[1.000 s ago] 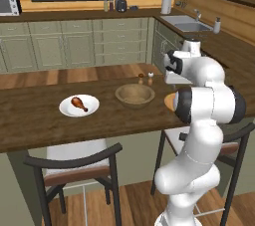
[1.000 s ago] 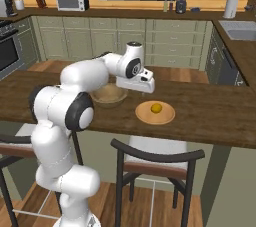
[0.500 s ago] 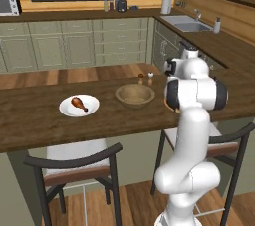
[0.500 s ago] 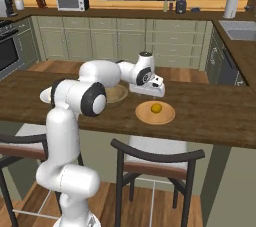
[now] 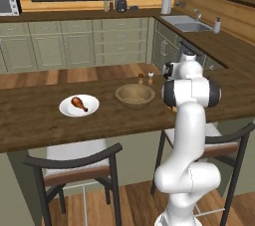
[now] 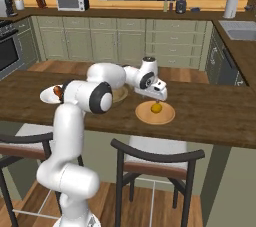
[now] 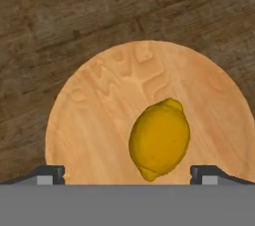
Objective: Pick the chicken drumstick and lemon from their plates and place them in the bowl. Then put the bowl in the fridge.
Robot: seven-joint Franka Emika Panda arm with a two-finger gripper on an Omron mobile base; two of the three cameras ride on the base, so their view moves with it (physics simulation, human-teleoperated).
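The yellow lemon [image 7: 159, 139] lies on the tan wooden plate [image 7: 99, 115], right of its middle in the hand view. My gripper [image 7: 127, 176] hovers above it, open, one fingertip [image 7: 50, 174] on either side and nothing held. From the right base view the gripper [image 6: 160, 99] hangs just over the lemon [image 6: 156, 107] and its plate [image 6: 145, 117]. The wooden bowl [image 5: 134, 94] stands empty mid-counter. Left of it, the drumstick [image 5: 78, 103] rests on the white plate [image 5: 89, 109]. The fridge is out of view.
Two small shakers [image 5: 145, 77] stand just behind the bowl. Two dark chairs [image 5: 74, 163] are tucked under the near edge of the wooden island counter [image 5: 30, 125]. Green cabinets and a sink [image 5: 187, 21] line the far walls.
The arm has shifted from just behind the wooden plate to over it, bringing the hand above the lemon. The jaws stayed open. Nothing on the counter moved.
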